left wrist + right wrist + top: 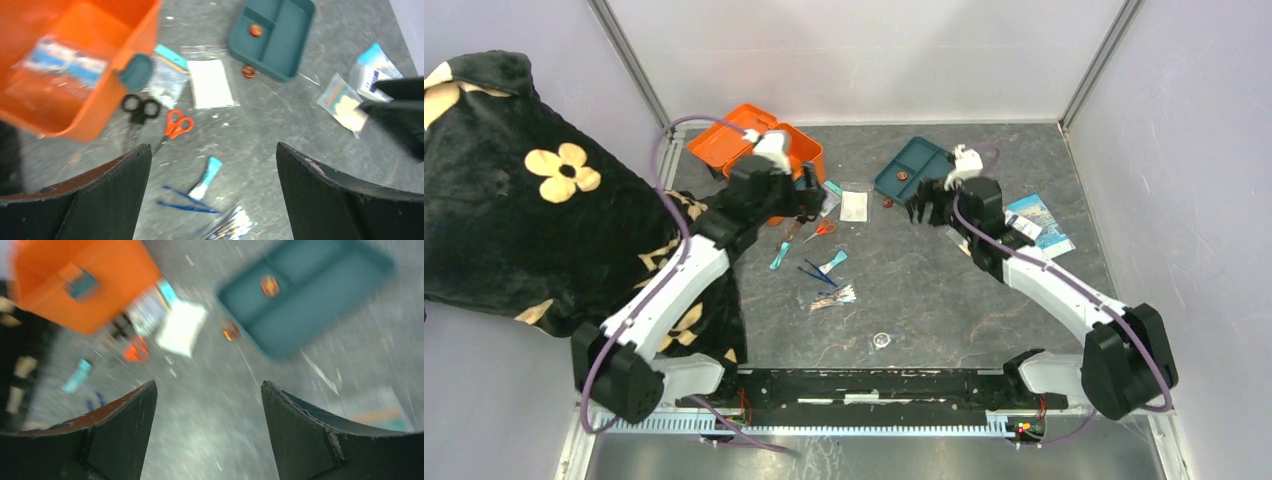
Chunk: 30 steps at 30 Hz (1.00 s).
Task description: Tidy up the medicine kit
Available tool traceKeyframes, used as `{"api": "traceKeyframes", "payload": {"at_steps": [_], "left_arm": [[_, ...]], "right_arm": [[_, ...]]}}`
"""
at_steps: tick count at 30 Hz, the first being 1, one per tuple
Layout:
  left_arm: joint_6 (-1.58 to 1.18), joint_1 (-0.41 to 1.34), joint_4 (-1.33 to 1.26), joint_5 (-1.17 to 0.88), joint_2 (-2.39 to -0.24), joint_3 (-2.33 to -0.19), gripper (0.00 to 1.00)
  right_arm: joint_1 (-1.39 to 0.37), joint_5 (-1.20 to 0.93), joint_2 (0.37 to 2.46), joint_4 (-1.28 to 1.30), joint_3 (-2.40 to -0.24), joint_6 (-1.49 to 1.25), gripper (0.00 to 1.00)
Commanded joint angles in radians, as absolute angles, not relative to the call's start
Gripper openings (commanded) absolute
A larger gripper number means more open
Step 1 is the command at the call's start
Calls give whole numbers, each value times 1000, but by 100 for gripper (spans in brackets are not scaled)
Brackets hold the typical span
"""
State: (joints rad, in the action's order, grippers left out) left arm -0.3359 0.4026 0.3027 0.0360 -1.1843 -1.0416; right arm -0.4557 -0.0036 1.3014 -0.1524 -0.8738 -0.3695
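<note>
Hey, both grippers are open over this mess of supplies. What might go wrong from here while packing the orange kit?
1. A small orange round piece lies outside the teal tray, right beside it. The right gripper could knock it away.
2. The black scissors and orange scissors lie close together beside the medicine kit. The left gripper may drag both or bump the kit.

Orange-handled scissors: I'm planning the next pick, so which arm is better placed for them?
Likely left. The left fingers hang open by the scissors, beside the medicine kit; the right fingers are by the teal tray.
</note>
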Motion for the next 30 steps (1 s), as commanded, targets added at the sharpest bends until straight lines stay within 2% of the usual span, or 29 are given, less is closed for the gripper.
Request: {"api": "traceKeyframes", "payload": {"at_steps": [1, 6, 8, 15, 24, 30], "left_arm": [[-404, 494, 280, 79, -1341, -1156, 100], [-428, 504, 237, 29, -1579, -1223, 95], [-400, 506, 234, 5, -1680, -1289, 90], [-319, 508, 201, -3, -1965, -1446, 86], [-285, 502, 248, 36, -2153, -1623, 74], [-278, 500, 294, 92, -2175, -1634, 70]], "right_arm": [[-415, 87, 1190, -51, -677, -346, 82], [-406, 33, 1042, -32, -509, -321, 78], [-405, 3, 994, -39, -460, -320, 76], [-406, -83, 918, -3, -418, -282, 68], [-405, -105, 871, 28, -378, -277, 66], [-406, -102, 855, 29, -380, -282, 65]]}}
